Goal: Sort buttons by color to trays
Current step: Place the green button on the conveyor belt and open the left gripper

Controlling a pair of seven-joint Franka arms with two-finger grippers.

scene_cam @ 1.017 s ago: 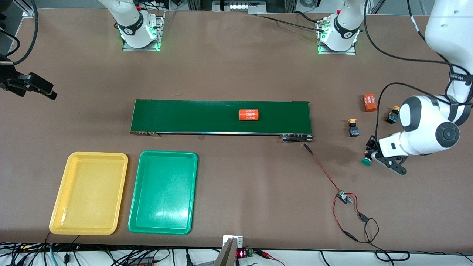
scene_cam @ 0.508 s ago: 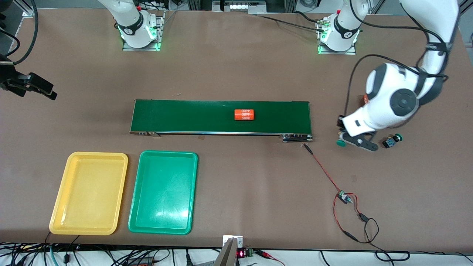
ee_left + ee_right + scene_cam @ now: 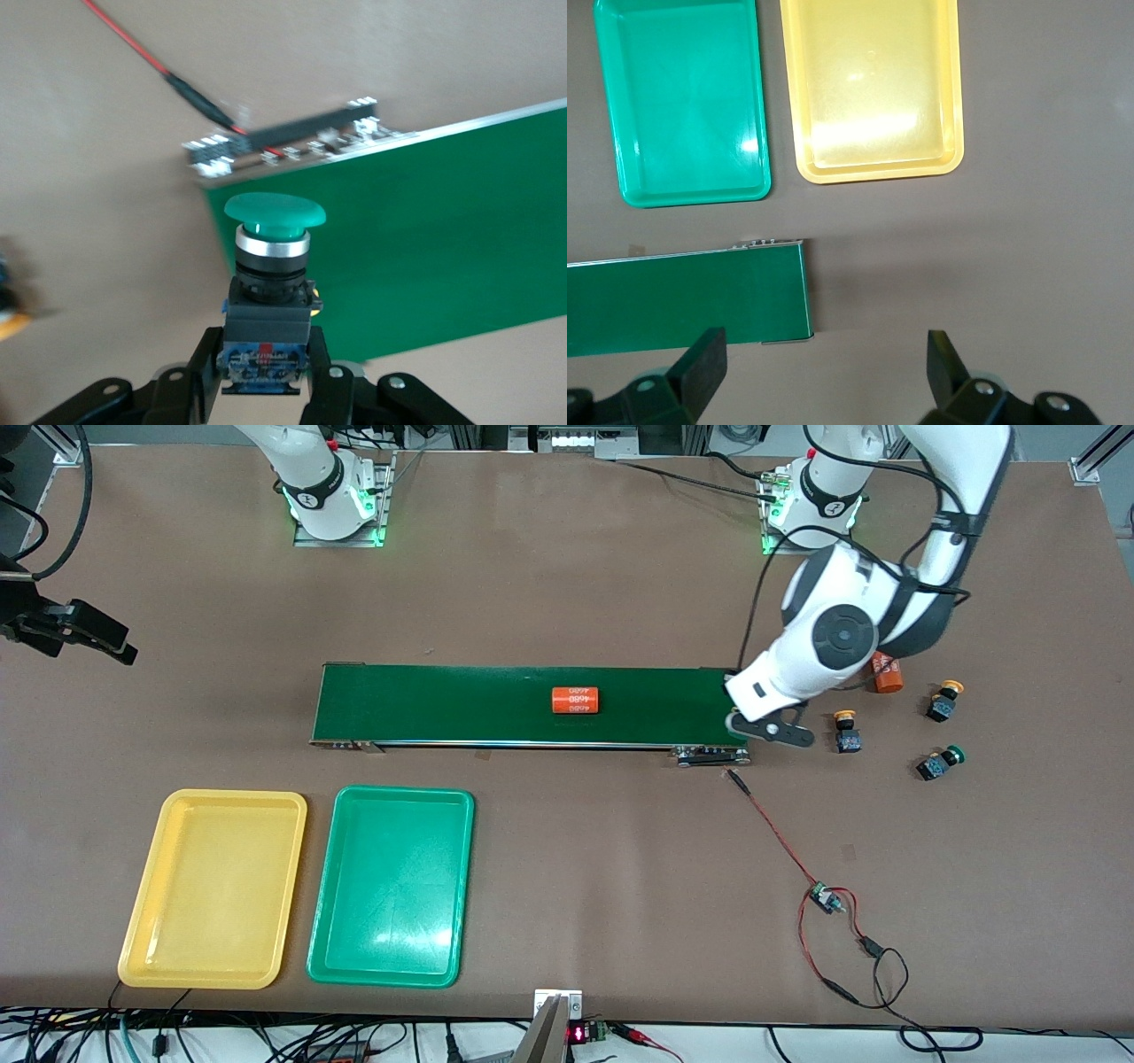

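Left gripper [image 3: 264, 390], clamped on a green button [image 3: 270, 292], has swung from the table's left-arm end to above the belt [image 3: 461, 704] end. The cylinder [image 3: 575, 701] has shifted along the belt. Right gripper [image 3: 824, 367] waits, spread wide, holding nothing.

Brown table [image 3: 567, 584] with conveyor belt [image 3: 443, 704], trays [image 3: 213, 890], perhaps three buttons [image 3: 847, 732].

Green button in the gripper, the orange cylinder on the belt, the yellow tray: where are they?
green button [image 3: 275, 210], left wrist view, on its cap.
orange cylinder [image 3: 575, 701], front view, its side.
yellow tray [image 3: 146, 917], front view, its rim.
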